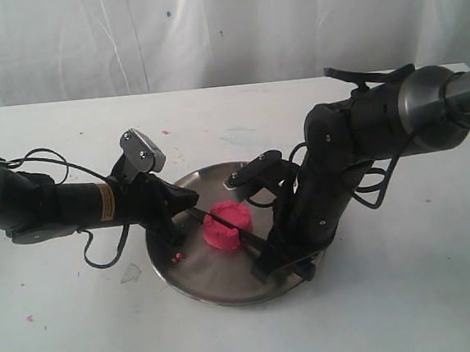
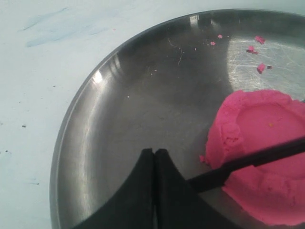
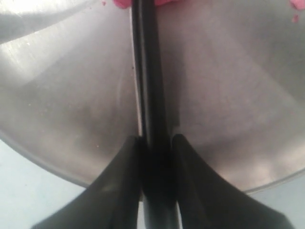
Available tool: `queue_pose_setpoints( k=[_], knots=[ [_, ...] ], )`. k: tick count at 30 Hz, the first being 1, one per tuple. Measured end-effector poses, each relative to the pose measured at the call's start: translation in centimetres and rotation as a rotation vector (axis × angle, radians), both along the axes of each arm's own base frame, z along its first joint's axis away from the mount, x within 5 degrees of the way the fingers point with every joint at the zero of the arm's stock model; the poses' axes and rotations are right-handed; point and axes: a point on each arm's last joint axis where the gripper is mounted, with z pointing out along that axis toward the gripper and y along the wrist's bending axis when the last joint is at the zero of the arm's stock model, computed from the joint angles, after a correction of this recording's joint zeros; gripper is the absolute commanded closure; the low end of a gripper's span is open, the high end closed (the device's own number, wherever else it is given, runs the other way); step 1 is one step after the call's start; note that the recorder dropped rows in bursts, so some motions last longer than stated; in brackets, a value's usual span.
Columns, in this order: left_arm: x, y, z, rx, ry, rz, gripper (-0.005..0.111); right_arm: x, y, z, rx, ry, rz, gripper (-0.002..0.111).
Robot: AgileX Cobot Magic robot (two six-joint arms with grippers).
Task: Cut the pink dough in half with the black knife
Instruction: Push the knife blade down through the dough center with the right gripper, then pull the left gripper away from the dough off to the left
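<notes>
The right pincer (image 3: 155, 140) pinches the black knife (image 3: 147, 71) by its handle at the plate (image 1: 203, 278) rim. The blade lies across the pink dough (image 1: 232, 216) mid-plate, pointing toward the left pincer (image 2: 154, 151), which is pressed together, seemingly touching the knife tip.

Both arms matte black, loose black cables (image 1: 102, 252); L arm (image 1: 48, 205) has yellow label (image 1: 107, 204), grey cam block (image 1: 142, 149) w/ screws. R arm (image 1: 340, 158): grey metal tube section (image 1: 450, 95). L gripper (image 2: 154, 152) fingers (image 2: 136, 195): plain black wedges.

White matte tabletop (image 1: 67, 322), faint blue smears near the back. Round shiny steel plate (image 1: 202, 269) sits flat on it, centre-front. Few tiny pink crumbs (image 1: 29, 317) scattered on tabletop, well apart.
</notes>
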Motion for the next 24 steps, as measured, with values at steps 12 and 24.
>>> queue_pose_setpoints(
  k=[12, 24],
  knots=[
    [-0.02, -0.01, -0.01, 0.002, -0.001, -0.003, 0.107, 0.03, 0.05, 0.00, 0.001, 0.003, 0.004, 0.108],
    [-0.02, -0.01, -0.01, 0.013, -0.015, -0.013, 0.107, 0.25, 0.39, 0.33, -0.018, 0.057, 0.040, 0.108]
  ],
)
